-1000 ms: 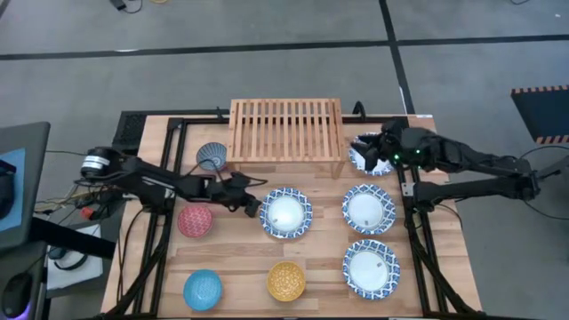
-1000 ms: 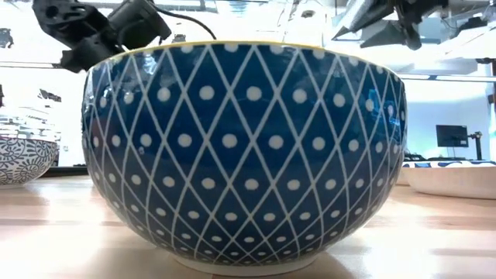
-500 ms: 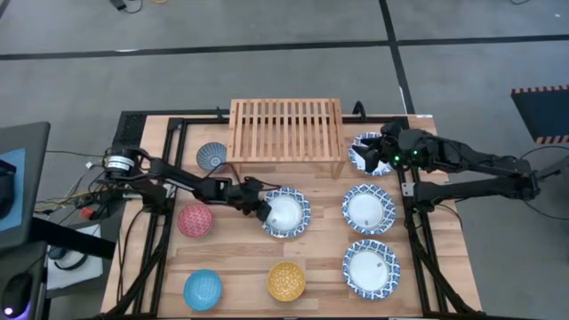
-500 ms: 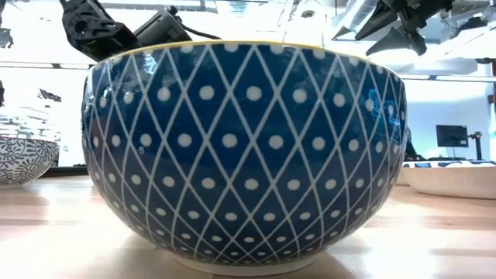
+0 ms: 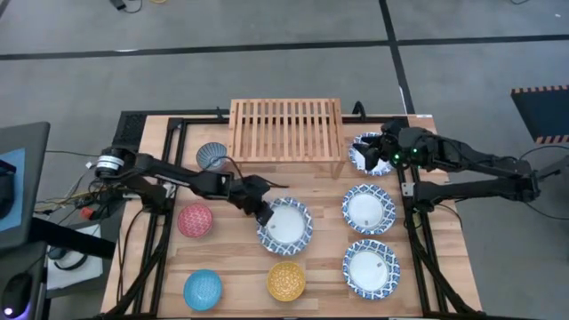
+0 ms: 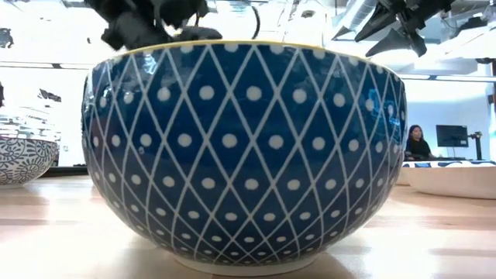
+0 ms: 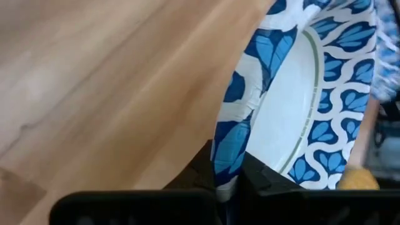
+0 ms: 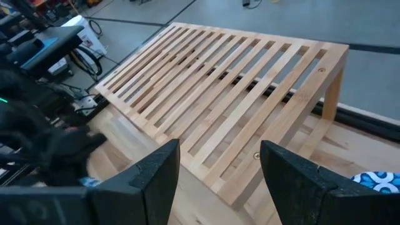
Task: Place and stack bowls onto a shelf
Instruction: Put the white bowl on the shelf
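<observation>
Plank table (image 5: pixel 240 258), left fingers (image 5: pixel 263 214) pinching patterned bowl (image 5: pixel 286 224)

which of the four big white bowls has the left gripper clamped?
The white bowl nearest the yellow bowl: the left gripper is shut on its rim. The other three sit untouched along the right side.

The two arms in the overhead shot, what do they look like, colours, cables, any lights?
Both arms are dark, near black, built of slim jointed segments. The left arm has a pale silver ring at its base joint and loose cables, some red, trailing off the table edge. The right arm shows a small green light near its wrist. The right gripper has two broad, flat black fingers.
</observation>
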Tool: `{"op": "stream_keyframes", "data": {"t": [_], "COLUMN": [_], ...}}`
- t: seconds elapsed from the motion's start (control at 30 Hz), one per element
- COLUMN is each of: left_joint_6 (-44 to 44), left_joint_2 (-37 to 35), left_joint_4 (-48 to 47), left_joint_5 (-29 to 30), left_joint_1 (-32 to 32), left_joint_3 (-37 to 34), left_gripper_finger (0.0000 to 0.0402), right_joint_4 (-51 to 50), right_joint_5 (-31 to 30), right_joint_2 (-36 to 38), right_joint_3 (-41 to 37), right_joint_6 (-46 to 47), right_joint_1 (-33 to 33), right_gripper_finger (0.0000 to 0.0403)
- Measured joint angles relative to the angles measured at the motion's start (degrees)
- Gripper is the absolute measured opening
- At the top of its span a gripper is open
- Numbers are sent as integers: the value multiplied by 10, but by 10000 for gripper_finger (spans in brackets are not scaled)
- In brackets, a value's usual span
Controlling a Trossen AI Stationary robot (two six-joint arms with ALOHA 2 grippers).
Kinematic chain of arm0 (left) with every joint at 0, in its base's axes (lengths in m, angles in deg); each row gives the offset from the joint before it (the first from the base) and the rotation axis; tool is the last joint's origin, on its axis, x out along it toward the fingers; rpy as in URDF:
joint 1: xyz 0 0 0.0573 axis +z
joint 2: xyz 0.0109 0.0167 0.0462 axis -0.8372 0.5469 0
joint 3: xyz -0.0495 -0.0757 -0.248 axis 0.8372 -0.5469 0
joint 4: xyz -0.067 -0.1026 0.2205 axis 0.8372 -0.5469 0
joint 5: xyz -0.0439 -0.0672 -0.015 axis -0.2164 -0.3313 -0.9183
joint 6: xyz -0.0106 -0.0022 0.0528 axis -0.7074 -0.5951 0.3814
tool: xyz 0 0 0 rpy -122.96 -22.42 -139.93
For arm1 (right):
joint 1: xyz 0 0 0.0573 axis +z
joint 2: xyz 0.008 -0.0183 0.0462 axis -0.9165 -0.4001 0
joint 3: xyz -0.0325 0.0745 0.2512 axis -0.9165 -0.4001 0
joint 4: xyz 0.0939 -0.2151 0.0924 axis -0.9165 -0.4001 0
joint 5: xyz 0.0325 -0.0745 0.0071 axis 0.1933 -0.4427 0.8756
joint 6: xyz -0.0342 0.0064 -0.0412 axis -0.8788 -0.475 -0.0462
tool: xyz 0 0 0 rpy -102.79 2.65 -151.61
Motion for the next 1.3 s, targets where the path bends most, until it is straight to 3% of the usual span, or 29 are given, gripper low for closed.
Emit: {"op": "stream_keyframes", "data": {"t": [0.23, 0.57, 0.7, 0.93, 1.1, 1.3], "left_joint_6": [99, 199, 205, 128, 109, 124], "left_joint_2": [-76, -75, -49, 3, 26, 20], "left_joint_4": [-178, -258, -278, -270, -266, -263], "left_joint_5": [41, 86, 75, 17, -50, -37], "left_joint_1": [45, 233, 307, 414, 423, 413], "left_joint_3": [128, 288, 305, 312, 312, 312], "left_gripper_finger": [2, 2, 2, 2, 2, 25], "right_joint_4": [3, 7, 26, 40, 51, 55], "right_joint_5": [13, 12, 12, 12, 13, 17], "right_joint_2": [0, -1, -1, -17, -35, -57], "right_joint_3": [0, 0, 0, 0, 0, 0], "right_joint_6": [1, 28, 35, 50, 51, 52], "right_joint_1": [0, 0, 1, 1, 1, 1], "right_gripper_finger": [249, 249, 249, 249, 249, 249]}}
